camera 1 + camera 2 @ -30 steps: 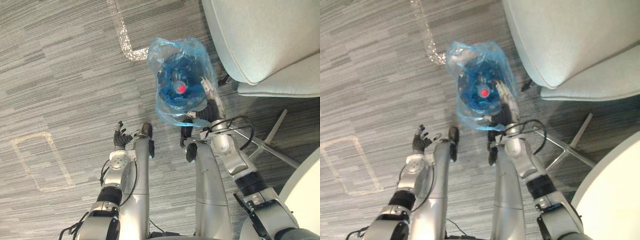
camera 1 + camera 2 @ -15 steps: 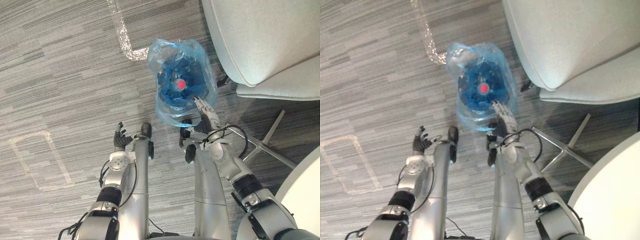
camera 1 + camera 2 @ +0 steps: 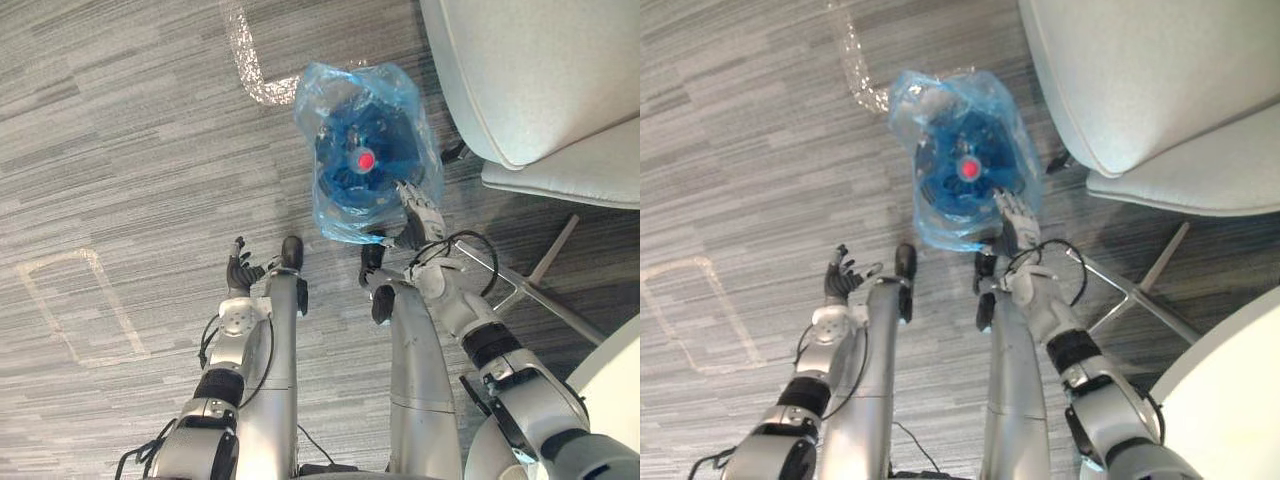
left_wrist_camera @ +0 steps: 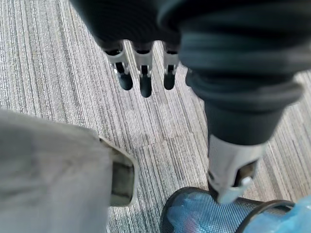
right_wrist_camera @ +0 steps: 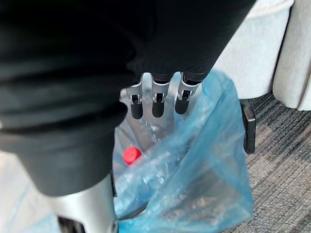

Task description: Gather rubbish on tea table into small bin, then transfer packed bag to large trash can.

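We hold our right hand (image 3: 421,216), fingers straight, over the blue bag's (image 3: 336,214) near edge; our left hand (image 3: 240,271) hangs open, nearer left.

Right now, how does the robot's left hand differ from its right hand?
The right hand is stretched forward to the edge of the blue rubbish bag; the left hand sits farther back, apart from the bag. Past the right hand's fingers lie the bag and a red bottle cap; past the left hand's, grey carpet. Both are open and hold nothing.

Blue-bagged small bin (image 3: 334,192) stands on carpet (image 3: 130,150), a red-capped bottle (image 3: 365,159) inside.
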Robot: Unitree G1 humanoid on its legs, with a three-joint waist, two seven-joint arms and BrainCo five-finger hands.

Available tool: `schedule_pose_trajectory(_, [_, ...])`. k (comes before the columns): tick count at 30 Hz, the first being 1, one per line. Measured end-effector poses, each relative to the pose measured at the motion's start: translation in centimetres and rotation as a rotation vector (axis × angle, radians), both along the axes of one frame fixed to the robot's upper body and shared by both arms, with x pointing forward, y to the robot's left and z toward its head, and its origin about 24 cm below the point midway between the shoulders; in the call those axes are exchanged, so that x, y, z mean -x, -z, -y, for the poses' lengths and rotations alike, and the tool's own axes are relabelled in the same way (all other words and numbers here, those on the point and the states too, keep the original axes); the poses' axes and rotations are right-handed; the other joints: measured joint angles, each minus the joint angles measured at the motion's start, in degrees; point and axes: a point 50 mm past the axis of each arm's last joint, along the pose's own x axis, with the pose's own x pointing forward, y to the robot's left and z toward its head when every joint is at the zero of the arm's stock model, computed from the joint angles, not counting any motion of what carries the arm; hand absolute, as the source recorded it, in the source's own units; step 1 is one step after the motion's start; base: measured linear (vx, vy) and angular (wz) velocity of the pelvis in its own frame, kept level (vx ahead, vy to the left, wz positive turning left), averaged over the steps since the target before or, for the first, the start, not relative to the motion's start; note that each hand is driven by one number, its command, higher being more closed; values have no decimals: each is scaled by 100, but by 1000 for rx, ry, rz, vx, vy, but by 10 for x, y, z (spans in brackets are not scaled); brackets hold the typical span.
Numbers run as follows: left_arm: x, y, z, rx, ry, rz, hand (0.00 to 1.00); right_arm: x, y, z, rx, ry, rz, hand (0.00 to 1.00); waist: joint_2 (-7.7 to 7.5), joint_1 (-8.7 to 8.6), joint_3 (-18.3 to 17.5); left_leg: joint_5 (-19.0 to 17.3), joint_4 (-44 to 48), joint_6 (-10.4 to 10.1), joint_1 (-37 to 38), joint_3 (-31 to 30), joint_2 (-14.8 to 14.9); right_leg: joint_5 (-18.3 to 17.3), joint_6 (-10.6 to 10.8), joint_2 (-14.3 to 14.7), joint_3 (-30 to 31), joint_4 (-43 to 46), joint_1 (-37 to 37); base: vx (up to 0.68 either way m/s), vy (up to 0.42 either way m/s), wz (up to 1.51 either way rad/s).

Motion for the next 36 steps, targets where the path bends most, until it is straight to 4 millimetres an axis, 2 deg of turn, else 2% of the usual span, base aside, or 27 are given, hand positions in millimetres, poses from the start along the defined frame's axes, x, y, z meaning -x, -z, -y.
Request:
schedule_pose_trajectory(5, [-2,-3,1,14,-2,17,0,-5,-5,-3,16,0,5,0,18,4,21,26,-21,-22,-88,-27,-33,-83,112,-65,-49,28,-98,-3,29,7])
schedule_pose_trajectory(12, [-9,-14,3,40,-4,66,0,-15,-8,-11,44,12,-13,0,30,15,176,49,-33,-48,-190,-66,-101,-95,97,-148,-109,148,-219,11,30,10])
schedule_pose_trajectory(13, [-9,-14,3,40,-5,66,0,-15,-8,-11,46,12,-15,100,30,16,176,49,-31,-48,-195,-70,-101,-96,98,-151,-118,152,-219,21,22,4])
schedule_pose_trajectory(24, [-11,-17,8,62,-8,73,0,-17,-2,-24,47,-6,-51,100,33,59,178,52,42,-52,-262,-119,-198,-227,38,-259,-173,314,-283,3,30,8])
schedule_pose_trajectory(36, [-11,-13,11,66,-9,50,0,-16,1,-20,45,2,-56,100,34,64,175,57,136,-62,-162,-164,-188,-222,9,-251,-210,380,-152,-1,21,0])
